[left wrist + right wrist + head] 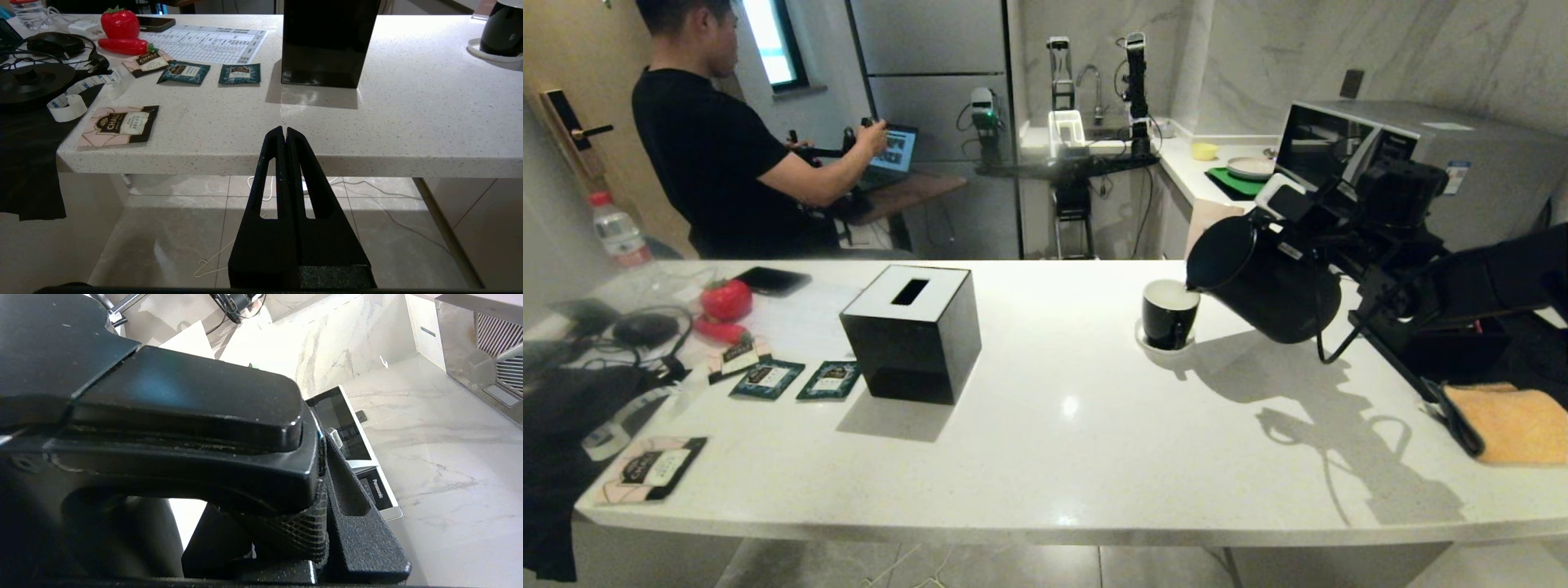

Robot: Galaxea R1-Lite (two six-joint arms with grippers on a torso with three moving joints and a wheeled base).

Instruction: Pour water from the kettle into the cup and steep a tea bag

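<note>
Nearest my head camera is the front edge of the white speckled surface (1045,457), in a marble-walled kitchen with grey floor tiles. Sachets (118,124) at its left end read "CHALI"; the microwave (367,469) behind reads "Panasonic". My right hand (1347,245) is clamped on the handle of the kettle (1262,278), tilted with its spout at the rim of the cup (1170,313), which stands on a white saucer. A black tissue box (913,331) stands well left of the cup. My left hand (284,136) is held higher than the surface, fingers together. A person (727,155) works at a laptop beyond.
</note>
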